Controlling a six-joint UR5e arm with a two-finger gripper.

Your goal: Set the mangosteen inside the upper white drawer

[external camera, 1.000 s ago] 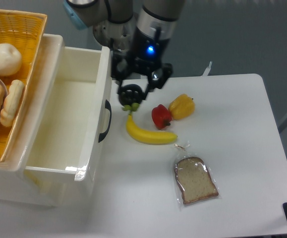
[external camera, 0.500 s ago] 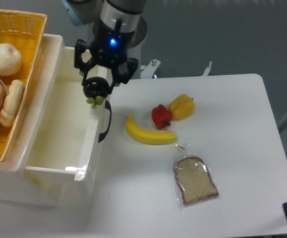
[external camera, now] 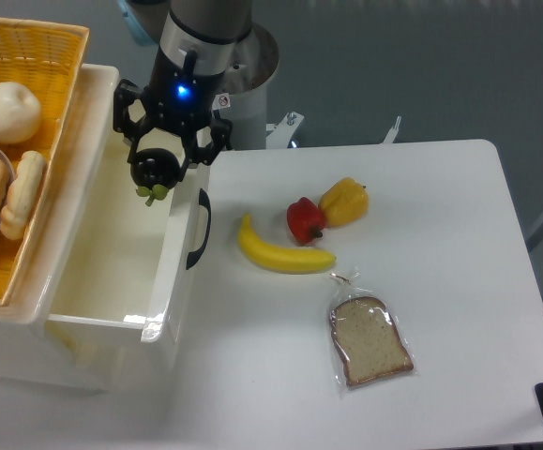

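Right now I see my gripper (external camera: pixel 156 161) hanging over the open upper white drawer (external camera: pixel 112 319), near the drawer's back right corner, with its 2 fingers (external camera: pixel 124 108) pinching the mangosteen (external camera: pixel 155 167) between them. The fruit is dark and round, its small green leaves (external camera: pixel 152 192) pointing downward, and it sits in the air above the drawer's cavity, just inside the right-hand wall; it touches nothing but the gripper. A blue light glows on the wrist housing above the fingers.

The drawer is pulled out to the right, and its curved black handle (external camera: pixel 197 228) faces the table's middle. I can see nothing lying inside the glossy cream interior. Behind and to the left of the drawer, at the table's back-left edge, stands the yellow wicker basket (external camera: pixel 37 47), holding a pale round item (external camera: pixel 8 111) and some bread rolls (external camera: pixel 20 195).

On the white table (external camera: pixel 459 309), just beside the handle, lies a banana (external camera: pixel 279 254), curved with its ends turned toward the table's back. The red pepper (external camera: pixel 305 220) rests touching the banana's right end, and the yellow pepper (external camera: pixel 345 202) sits against the red one on its far right side. Nearer the table's front edge, well apart from the fruit, is 1 slice of bread (external camera: pixel 370 341) in a clear bag.
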